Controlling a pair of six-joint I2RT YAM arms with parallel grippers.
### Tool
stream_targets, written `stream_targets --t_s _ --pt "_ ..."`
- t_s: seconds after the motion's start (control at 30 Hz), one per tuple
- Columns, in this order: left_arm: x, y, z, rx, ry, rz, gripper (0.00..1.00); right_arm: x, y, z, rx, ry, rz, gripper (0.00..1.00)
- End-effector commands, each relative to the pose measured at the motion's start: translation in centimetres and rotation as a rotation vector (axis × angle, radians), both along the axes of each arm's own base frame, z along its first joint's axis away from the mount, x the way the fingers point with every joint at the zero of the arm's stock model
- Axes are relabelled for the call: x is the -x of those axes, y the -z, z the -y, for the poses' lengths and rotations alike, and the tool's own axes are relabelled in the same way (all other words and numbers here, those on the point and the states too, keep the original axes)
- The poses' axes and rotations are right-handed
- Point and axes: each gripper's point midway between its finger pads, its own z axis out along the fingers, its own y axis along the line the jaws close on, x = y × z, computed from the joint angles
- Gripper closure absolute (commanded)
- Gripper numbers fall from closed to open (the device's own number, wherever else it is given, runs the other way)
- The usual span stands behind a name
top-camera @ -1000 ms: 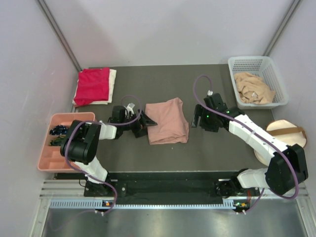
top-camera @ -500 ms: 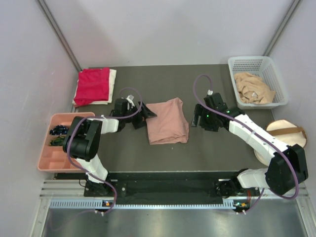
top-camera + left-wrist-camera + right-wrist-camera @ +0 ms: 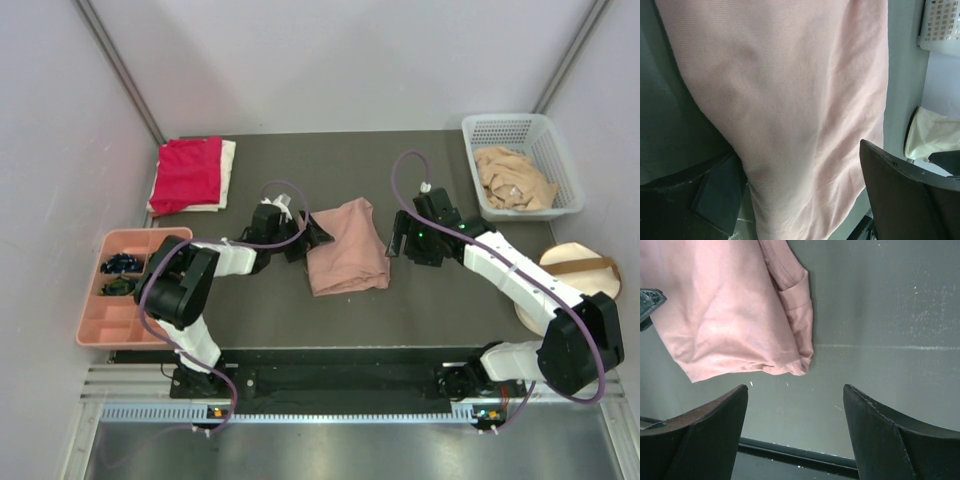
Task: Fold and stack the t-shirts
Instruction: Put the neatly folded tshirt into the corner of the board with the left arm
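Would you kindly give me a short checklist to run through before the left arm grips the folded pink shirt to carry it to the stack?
1. The left gripper is open: ok.
2. The edge of the pink shirt lies between the left fingers: ok.
3. Those fingers reach under every folded layer: cannot tell.
4. The right gripper is open and clear of the cloth: ok.
5. The red shirt on the far-left stack lies flat: ok.

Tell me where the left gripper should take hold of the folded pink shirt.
Probably its left edge, coming in low from the left. The pink shirt lies flat, and that edge looks like a smooth fold right at the open left gripper. The right edge shows loose sleeve layers that could spill.
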Motion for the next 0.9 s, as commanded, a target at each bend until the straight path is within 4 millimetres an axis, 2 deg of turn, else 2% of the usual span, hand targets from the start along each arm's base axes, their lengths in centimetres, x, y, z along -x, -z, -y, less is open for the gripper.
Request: stream_targets --t_s 0.0,0.03,0.1,0.13,0.23,0.33,0.37,0.4,0.47,0.5,0.53,0.57,0.6,0.63,0.7,0.73,0.87 --pt "6.4 7.5 -2.3 -0.154 -0.001 -0.262 0.11 -0.5 -1.7 -0.6 -0.027 -0.008 0.058 0.23" --pt "6.6 7.7 -2.3 -0.149 -0.006 -0.268 0.25 -0.5 -1.6 -0.6 -0.029 -0.007 0.056 0.23" --pt "6.8 8.2 -2.3 -0.141 -0.008 -0.276 0.41 -0.4 -1.4 -0.6 -0.028 -0.007 0.053 0.23" --pt "7.0 8.7 -2.3 -0.138 -0.008 -0.292 0.66 -0.3 -1.3 -0.5 -0.025 -0.006 0.049 0.23" --pt "6.7 9.0 -1.6 -0.108 0.001 -0.299 1.0 -0.1 -1.3 -0.2 -0.016 -0.003 0.047 0.23" --pt "5.8 8.6 -1.1 -0.096 0.009 -0.286 1.0 0.3 -1.2 0.1 -0.009 -0.005 0.046 0.23" --pt "5.0 8.1 -0.9 -0.095 0.009 -0.264 1.0 0.5 -1.0 0.1 -0.008 -0.004 0.041 0.23" --pt "5.1 8.1 -1.2 -0.113 0.007 -0.28 1.0 0.6 -0.9 0.3 -0.005 -0.003 0.039 0.23" --pt "3.4 6.2 -1.3 -0.137 0.018 -0.214 1.0 1.0 -0.9 0.4 -0.012 -0.004 0.042 0.23" --pt "3.0 5.9 -2.1 -0.171 0.004 -0.221 1.0 1.1 -1.0 0.5 -0.013 -0.001 0.043 0.22" --pt "1.6 4.2 -2.2 -0.191 0.013 -0.163 1.0 1.3 -1.0 0.6 -0.014 -0.002 0.047 0.22" --pt "0.9 3.3 -2.6 -0.206 0.009 -0.143 1.0 1.4 -1.0 0.6 -0.015 -0.004 0.048 0.21" --pt "0.8 3.1 -3.8 -0.243 -0.008 -0.165 1.0 1.5 -1.0 0.7 -0.013 -0.002 0.049 0.19" --pt "-0.8 0.9 -3.9 -0.252 -0.005 -0.099 1.0 1.7 -1.1 0.9 -0.013 0.0 0.052 0.16" --pt "-2.3 -0.9 -5.3 -0.278 -0.035 -0.059 1.0 1.9 -1.1 1.0 -0.011 -0.004 0.057 0.08" --pt "-3.2 -2.6 -5.7 -0.292 -0.035 -0.023 1.0 2.1 -1.2 1.2 -0.01 -0.002 0.061 0.05" --pt "-5.2 -6.1 -7.2 -0.334 -0.04 0.046 1.0 2.5 -1.0 1.4 -0.006 -0.003 0.056 0.01"
